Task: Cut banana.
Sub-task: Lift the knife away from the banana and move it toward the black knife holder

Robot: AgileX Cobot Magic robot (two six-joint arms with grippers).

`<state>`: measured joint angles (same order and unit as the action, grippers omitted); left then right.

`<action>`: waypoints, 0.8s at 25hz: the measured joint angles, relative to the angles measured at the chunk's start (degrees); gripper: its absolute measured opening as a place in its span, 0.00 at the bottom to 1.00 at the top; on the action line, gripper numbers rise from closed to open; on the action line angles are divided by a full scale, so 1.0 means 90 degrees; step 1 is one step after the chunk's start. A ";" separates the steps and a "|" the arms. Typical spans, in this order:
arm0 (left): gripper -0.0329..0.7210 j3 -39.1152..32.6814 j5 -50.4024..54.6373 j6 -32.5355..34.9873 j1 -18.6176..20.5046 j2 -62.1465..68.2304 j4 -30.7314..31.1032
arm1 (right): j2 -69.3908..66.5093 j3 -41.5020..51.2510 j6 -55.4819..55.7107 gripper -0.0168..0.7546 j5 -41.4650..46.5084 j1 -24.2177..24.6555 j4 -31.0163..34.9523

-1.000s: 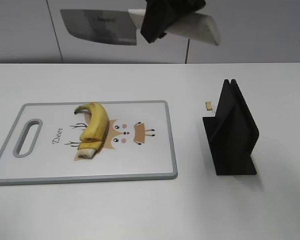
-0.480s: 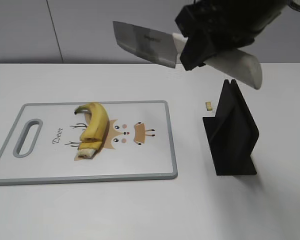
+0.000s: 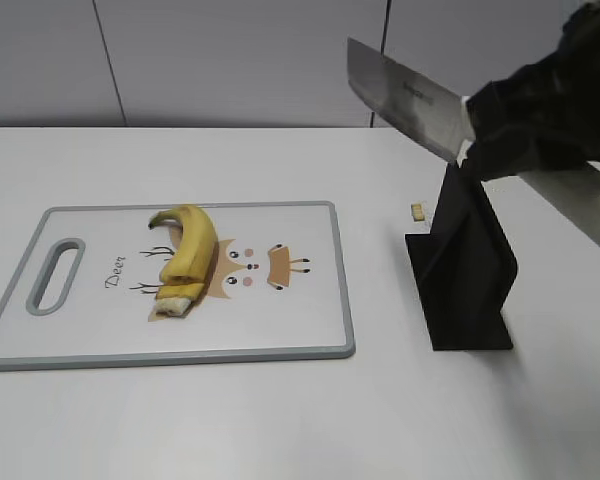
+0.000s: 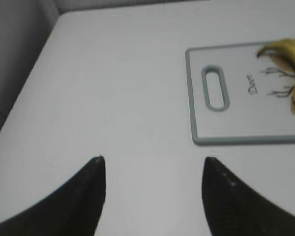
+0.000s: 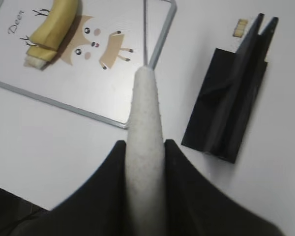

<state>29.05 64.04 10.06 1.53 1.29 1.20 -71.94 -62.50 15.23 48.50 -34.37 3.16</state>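
Observation:
The yellow banana (image 3: 188,252) lies on the white cutting board (image 3: 280,330), left of the deer drawing, stem tip to the back and cut pale end to the front. It also shows in the right wrist view (image 5: 51,30) and at the edge of the left wrist view (image 4: 294,55). My right gripper (image 5: 144,147) is shut on the pale handle of a cleaver (image 3: 405,97), held in the air above the black knife stand (image 3: 462,262), blade pointing up and left. My left gripper (image 4: 152,164) is open and empty over bare table, left of the board.
A small beige piece (image 3: 417,211) lies on the table behind the knife stand. The board's handle slot (image 3: 56,275) is at its left end. The white table's far-left edge (image 4: 34,73) shows in the left wrist view.
My right gripper has carried the cleaver from above the board's back edge to the right and down, over the knife stand. The banana and board have not moved.

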 joint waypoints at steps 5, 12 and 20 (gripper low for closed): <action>0.83 -0.0111 -0.0264 -0.0045 0.0000 -0.0110 0.0177 | 0.0524 0.0487 0.0800 0.24 -0.0002 0.0000 -0.0695; 0.82 -0.0143 -0.0250 -0.0259 0.0000 -0.0110 0.0259 | 0.0701 0.0813 0.2044 0.24 -0.0029 0.0000 -0.1623; 0.82 -0.0143 -0.0239 -0.0350 0.0000 -0.0110 0.0265 | 0.0625 0.1118 0.3054 0.24 -0.0488 0.0000 -0.2473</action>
<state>27.77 61.89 6.91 1.53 0.29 3.59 -66.31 -52.43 42.72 44.11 -34.37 -19.10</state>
